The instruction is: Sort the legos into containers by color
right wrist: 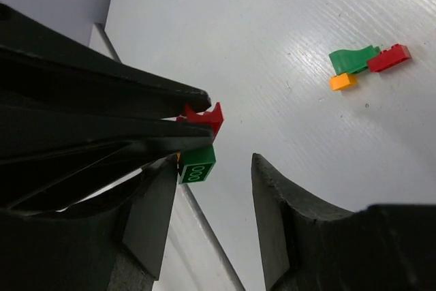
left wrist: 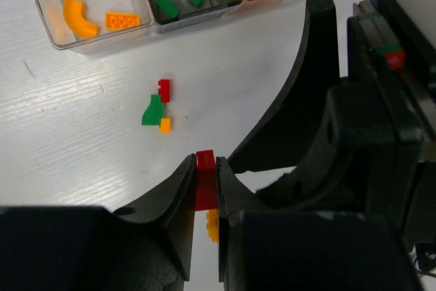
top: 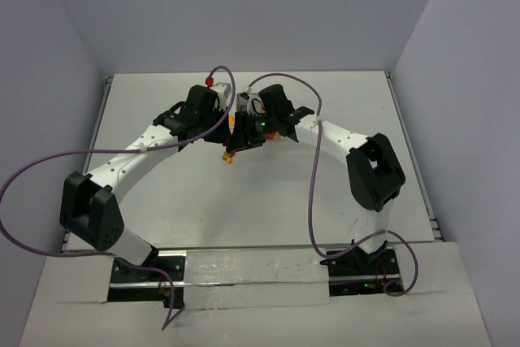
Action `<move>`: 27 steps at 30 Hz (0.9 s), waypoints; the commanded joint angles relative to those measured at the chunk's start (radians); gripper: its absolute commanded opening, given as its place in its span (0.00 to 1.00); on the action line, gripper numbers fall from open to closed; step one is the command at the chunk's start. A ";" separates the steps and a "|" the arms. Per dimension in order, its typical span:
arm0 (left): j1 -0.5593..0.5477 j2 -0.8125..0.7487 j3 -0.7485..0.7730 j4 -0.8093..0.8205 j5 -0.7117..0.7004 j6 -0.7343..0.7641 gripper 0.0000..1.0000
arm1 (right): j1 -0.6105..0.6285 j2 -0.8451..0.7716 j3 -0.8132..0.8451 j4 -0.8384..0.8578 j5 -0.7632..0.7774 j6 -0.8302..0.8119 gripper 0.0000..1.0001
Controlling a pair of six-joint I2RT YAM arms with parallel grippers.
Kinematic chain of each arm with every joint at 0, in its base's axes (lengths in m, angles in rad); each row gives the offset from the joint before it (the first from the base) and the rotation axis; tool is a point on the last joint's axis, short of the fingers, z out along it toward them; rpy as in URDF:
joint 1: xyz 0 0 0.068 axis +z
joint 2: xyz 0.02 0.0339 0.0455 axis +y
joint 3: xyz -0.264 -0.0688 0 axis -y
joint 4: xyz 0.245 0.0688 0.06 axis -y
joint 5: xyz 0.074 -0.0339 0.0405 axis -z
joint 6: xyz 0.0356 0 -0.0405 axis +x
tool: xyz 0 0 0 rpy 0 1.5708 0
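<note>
I hold a glossy red brick in the left tool, pinched narrow, its long axis along the fingers, above the white grooved surface. The right tool stands just beside it, jaws parted. Three see-through bins lie beyond.

A white worktop fills the middle of the overhead view, its surface faintly ridged in the close views. A small dark mark lies on it at 10 o'clock in the left wrist view. Pale grey-blue walls enclose it: the back wall at 12 o'clock, the left wall at 9, the right wall at 3. A metal rail edges the worktop on the 3 o'clock side, and another rail edges it at 9. A glossy strip runs along the near edge at 6 o'clock.
</note>
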 commanded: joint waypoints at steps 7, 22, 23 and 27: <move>0.001 -0.038 0.026 0.043 -0.017 -0.020 0.00 | 0.004 -0.009 0.030 0.023 -0.043 0.020 0.18; 0.026 0.021 0.007 0.101 -0.325 0.004 0.00 | -0.108 -0.159 -0.114 0.048 -0.062 0.033 0.00; 0.033 0.029 0.013 0.115 -0.298 0.007 0.00 | -0.124 -0.178 -0.131 0.046 -0.060 0.028 0.00; 0.037 0.016 0.021 0.209 -0.092 0.013 0.00 | -0.190 -0.231 -0.166 0.018 -0.032 -0.021 0.00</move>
